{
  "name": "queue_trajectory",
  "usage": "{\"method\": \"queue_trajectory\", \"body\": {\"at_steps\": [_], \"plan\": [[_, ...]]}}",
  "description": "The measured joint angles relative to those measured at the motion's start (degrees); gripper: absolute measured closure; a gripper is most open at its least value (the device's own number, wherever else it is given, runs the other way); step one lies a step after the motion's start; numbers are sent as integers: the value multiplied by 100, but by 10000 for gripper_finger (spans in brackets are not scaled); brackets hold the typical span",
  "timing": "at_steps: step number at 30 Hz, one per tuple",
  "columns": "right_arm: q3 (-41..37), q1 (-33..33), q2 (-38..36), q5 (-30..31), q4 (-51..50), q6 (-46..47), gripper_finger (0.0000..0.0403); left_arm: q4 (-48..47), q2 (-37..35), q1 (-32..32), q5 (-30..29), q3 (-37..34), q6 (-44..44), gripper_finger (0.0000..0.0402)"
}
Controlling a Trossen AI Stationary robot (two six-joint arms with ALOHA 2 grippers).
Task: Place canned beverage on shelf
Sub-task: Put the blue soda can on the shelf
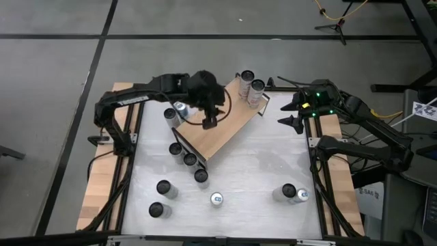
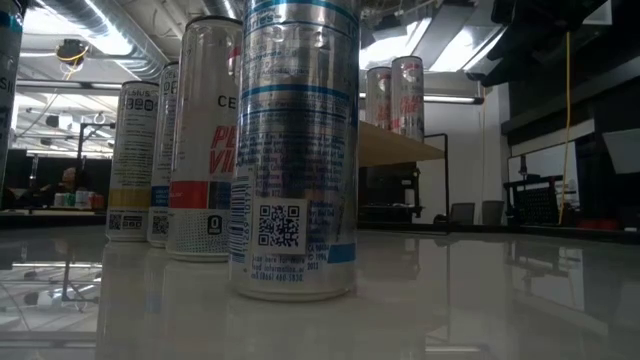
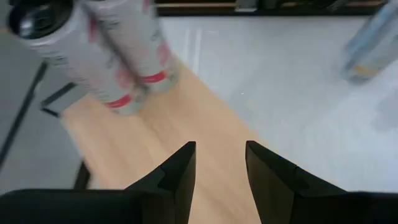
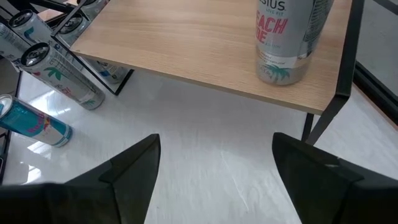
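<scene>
A: High view first — the shelf (image 1: pixel 222 126) lies diagonally across the far part of the white table (image 1: pixel 273 164), with two cans (image 1: pixel 251 86) standing at its far end, probably pushed back to leave room.

B: And the other cans (image 1: pixel 190 159)?

A: Lined up on the table beside the shelf's near edge, more scattered toward the front — waiting their turn, I'd judge.

B: The arms?

A: Left gripper (image 3: pixel 221 163) hovers over the bare board, fingers apart, holding nothing. Right gripper (image 4: pixel 214 162) waits by the shelf's far end, spread and empty.
</scene>
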Motion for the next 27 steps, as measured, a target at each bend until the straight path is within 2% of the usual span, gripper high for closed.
{"method": "queue_trajectory", "body": {"at_steps": [12,27], "plan": [[0,0,1,-2,2,-2,98,-21,-61,-667,-53,0,-1001,271],[-1,0,1,-2,2,-2,98,-20,-61,-705,-133,0,-1279,271]]}}
